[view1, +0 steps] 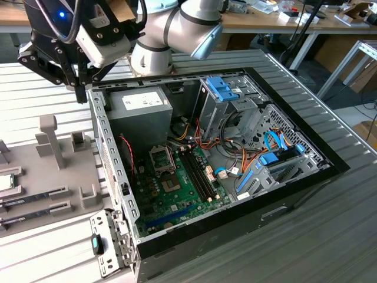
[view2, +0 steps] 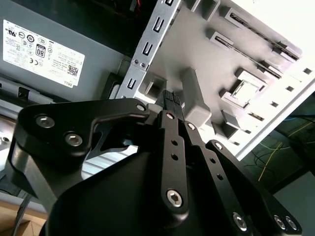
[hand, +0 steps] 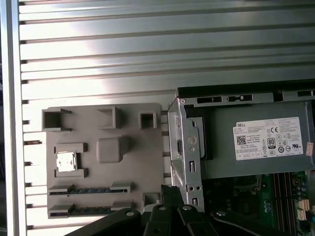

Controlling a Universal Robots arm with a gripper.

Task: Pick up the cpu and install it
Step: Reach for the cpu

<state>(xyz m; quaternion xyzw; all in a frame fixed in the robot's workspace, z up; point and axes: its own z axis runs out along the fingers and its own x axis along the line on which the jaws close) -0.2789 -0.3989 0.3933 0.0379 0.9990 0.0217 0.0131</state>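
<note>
Exterior view, end effector (view1: 80,94): hangs over the rear corner of the case (view1: 112,165), toward the exterior view's left; fingers look pressed together, nothing in them.
Exterior view, cpu (view1: 5,181): flat in a recess of the grey tray (view1: 65,171), at the exterior view's far left, well apart from the end effector.
Exterior view, memory sticks (view1: 35,196): in tray slots near the cpu.
Exterior view, socket (view1: 162,158): silvery metal frame on the green board inside the case, near the power supply (view1: 141,118).
Second wrist view, end effector (view2: 171,96): tips meet with no gap visible; empty.
Second wrist view, cpu (view2: 244,91): silvery square seated in its recess, beyond the tips and past a raised block (view2: 194,98) on the tray (view2: 206,59).
First wrist view, cpu (hand: 65,161): in the tray (hand: 147,162) recess, with the tray on the ribbed tabletop (hand: 147,49) just beside the case (hand: 184,147).
First wrist view, end effector (hand: 170,189): near the line between tray edge and case wall, well short of the cpu.
Step in hand: approach for the pick, judged barely begun.
Doing it well: spread the fingers wide before any descent; centre squarely over the chip; clear the raised block; grip by opposite edges, level, with light force; keep away from the memory sticks.
</note>
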